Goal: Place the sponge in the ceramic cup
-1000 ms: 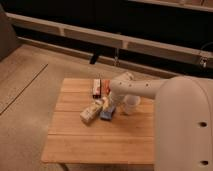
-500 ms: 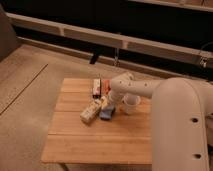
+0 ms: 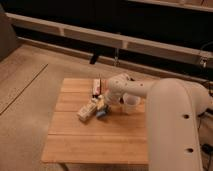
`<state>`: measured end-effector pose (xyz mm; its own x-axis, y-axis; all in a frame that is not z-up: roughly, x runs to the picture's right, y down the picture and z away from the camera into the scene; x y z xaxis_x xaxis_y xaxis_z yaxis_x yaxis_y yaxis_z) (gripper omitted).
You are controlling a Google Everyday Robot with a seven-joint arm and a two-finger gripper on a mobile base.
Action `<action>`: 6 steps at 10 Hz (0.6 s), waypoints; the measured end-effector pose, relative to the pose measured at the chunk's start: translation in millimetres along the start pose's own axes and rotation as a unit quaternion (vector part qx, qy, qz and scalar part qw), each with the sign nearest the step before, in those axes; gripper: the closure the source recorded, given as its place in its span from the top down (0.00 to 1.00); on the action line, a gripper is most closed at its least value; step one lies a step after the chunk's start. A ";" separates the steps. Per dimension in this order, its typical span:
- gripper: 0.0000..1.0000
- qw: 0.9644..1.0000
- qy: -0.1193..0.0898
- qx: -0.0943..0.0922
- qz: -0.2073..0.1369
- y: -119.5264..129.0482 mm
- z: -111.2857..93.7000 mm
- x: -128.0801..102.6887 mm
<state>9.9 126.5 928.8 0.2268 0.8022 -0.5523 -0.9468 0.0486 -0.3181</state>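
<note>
Camera view: a wooden slatted table (image 3: 75, 145) stands on a speckled floor, seen from above and a little to one side. The robot's white arm (image 3: 170, 125) enters from 4 o'clock and reaches across the table's right half toward its middle. The gripper (image 3: 106, 102) hangs low at the end of the arm, near the table's centre, right over the sponge (image 3: 102, 114). Whether it is spread, closed or pinching anything cannot be told, as the wrist hides it.

The sponge, a small blue block, lies on the tabletop close to the centre, at 6 o'clock from the gripper and partly under it. The ceramic cup (image 3: 131, 104) stands upright at 2 o'clock from the sponge, near it but apart, with the arm passing just beside its rim. A beige carton (image 3: 87, 111) lies at 9 o'clock from the sponge, just beside it. A red-and-white packet (image 3: 96, 86) lies at 12 o'clock, toward the table's far edge.
</note>
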 end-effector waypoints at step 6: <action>0.00 1.000 0.013 0.018 -0.004 25.5 -52.8 3.1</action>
<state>-1.5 98.8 878.2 0.2395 0.7857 -0.5704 -0.9525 0.0762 -0.2948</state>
